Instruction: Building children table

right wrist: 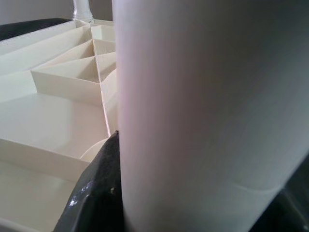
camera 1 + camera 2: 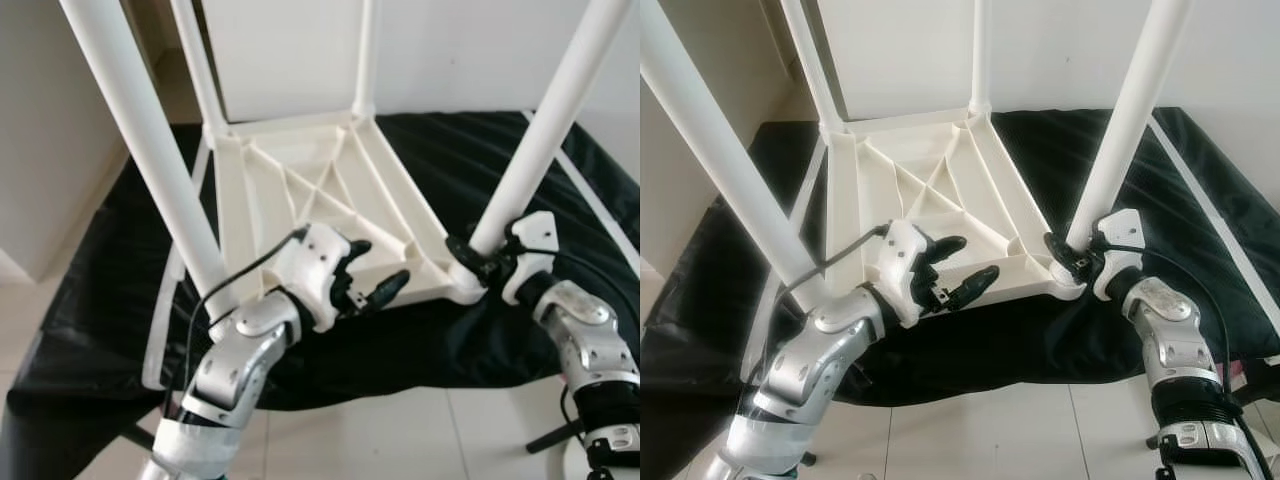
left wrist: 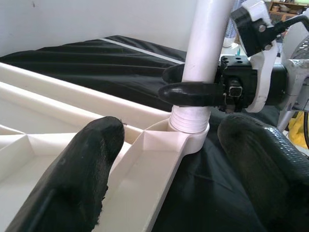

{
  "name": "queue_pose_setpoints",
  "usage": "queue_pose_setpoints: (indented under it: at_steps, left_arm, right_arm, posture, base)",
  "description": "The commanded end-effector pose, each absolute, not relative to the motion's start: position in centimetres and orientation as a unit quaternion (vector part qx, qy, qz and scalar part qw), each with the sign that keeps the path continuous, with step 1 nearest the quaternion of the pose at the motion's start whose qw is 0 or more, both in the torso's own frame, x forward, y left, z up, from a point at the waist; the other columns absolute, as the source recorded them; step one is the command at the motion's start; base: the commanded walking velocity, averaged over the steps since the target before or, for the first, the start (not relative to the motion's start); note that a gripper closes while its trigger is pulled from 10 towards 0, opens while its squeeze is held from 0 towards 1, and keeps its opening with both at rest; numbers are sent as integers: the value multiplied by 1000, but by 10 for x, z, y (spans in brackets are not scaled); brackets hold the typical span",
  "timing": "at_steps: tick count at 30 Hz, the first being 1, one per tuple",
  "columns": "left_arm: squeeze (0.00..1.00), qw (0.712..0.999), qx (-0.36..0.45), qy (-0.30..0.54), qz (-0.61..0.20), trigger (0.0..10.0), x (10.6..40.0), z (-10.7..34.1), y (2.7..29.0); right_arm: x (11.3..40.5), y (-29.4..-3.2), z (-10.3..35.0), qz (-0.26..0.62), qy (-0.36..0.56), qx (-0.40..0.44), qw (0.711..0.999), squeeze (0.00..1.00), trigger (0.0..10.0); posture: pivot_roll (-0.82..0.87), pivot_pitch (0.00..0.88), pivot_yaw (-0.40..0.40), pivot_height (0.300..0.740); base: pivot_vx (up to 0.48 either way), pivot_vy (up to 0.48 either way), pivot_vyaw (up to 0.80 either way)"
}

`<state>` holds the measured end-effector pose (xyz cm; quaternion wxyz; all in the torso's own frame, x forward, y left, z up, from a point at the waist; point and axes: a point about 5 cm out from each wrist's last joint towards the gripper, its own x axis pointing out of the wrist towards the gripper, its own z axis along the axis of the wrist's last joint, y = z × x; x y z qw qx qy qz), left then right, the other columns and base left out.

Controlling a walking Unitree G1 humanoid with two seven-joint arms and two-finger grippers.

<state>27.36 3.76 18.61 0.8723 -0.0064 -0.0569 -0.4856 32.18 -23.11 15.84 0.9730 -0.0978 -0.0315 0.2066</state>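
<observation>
White plastic table (image 2: 320, 200) lies upside down on a black sheet (image 2: 480, 330), ribbed underside up, four legs standing at its corners. Right end effector (image 2: 487, 262) clenched around the leg (image 2: 545, 130) at the near right corner, just above its socket. Left end effector (image 2: 372, 275) released, fingers spread over the table's near edge, holding nothing.

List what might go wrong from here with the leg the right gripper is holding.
1. The right gripper clamps the near-right leg just above its socket, where thread is exposed; the leg may be only partly screwed in and could wobble or cross-thread.
2. The left gripper is open over the tabletop, not gripping; the top may slide on the black cloth.
</observation>
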Motion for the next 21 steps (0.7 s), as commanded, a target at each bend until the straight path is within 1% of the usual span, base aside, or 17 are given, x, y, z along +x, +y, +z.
queue_pose_setpoints:
  at_steps: [1, 2, 7, 9, 17, 21]
  left_arm:
    - [0, 865, 1, -57, -498, 10000, 271, 185, 36]
    - [0, 866, 2, -56, -498, 10000, 272, 184, 36]
    - [0, 866, 2, -57, -497, 10000, 272, 184, 36]
    - [0, 866, 2, -57, -498, 10000, 271, 184, 36]
    - [0, 865, 1, -56, -498, 10000, 271, 184, 35]
    - [0, 865, 0, -55, -499, 10000, 270, 183, 36]
  right_arm:
    - [317, -231, 135, 197, 24, -107, 974, 0, 10000]
    - [317, -228, 132, 181, 24, -100, 978, 0, 10000]
    - [315, -219, 130, 152, 19, -83, 985, 0, 10000]
    - [314, -210, 128, 123, 18, -72, 990, 0, 10000]
    - [315, -206, 131, 82, 18, -47, 995, 0, 10000]
    - [314, -199, 136, 3, 9, -27, 1000, 0, 10000]
  posture:
    - [-71, 69, 8, 740]
    - [-72, 69, 9, 740]
    - [-75, 71, 10, 740]
    - [-74, 73, 11, 740]
    - [-75, 76, 10, 740]
    - [-78, 77, 8, 740]
  base:
    - [0, 0, 0]
    - [0, 0, 0]
    - [0, 0, 0]
    - [0, 0, 0]
    - [0, 0, 0]
    - [0, 0, 0]
